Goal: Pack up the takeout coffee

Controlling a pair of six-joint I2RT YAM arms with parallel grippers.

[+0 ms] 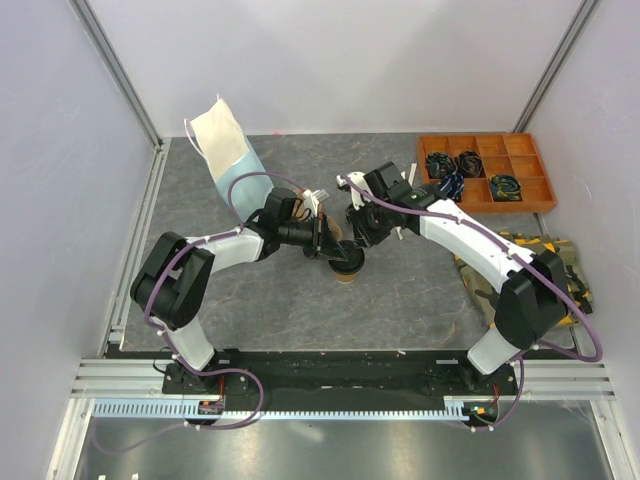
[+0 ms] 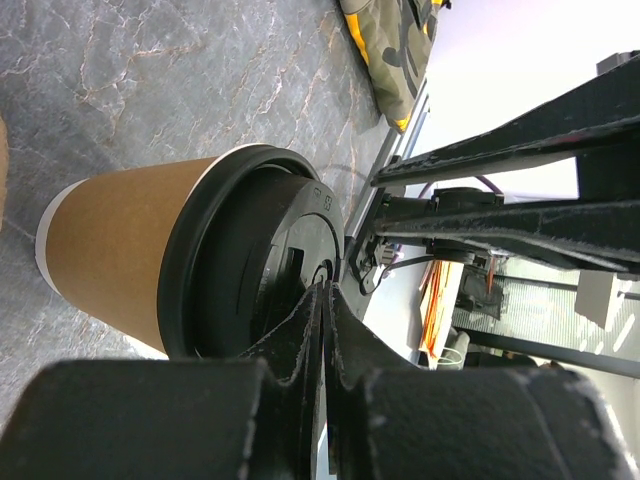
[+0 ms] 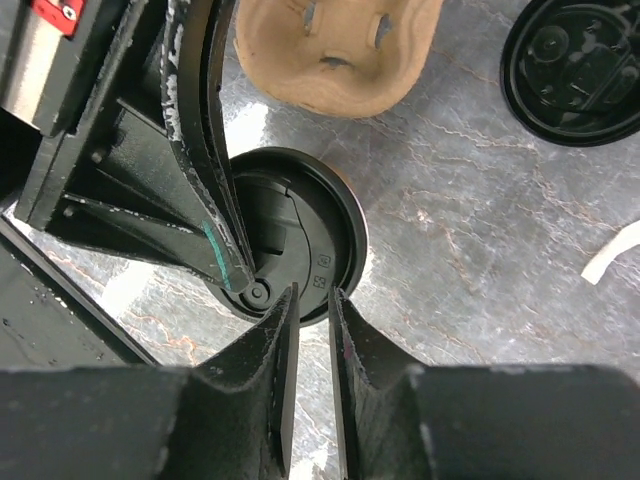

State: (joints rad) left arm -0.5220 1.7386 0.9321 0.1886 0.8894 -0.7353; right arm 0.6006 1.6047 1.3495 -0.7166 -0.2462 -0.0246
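Plain white panels (image 1: 350, 60) are closing in the table on three sides, and slim aluminium posts (image 1: 113, 65) are running up at the back corners. The tabletop (image 1: 400, 300) is showing a grey, marble-veined surface. Soft, even light is falling on it and glinting back in a bright patch (image 3: 243, 125). A ribbed metal rail (image 1: 100, 375) is lying along the near edge. At the back right an orange compartment tray (image 1: 521, 146) is sitting flat, and a camouflage-patterned cloth (image 1: 565, 262) is lying near it by the right wall.

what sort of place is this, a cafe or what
Probably a robotics lab test cell: white panel walls on aluminium framing, two robot arms bolted to a table, an orange parts tray.
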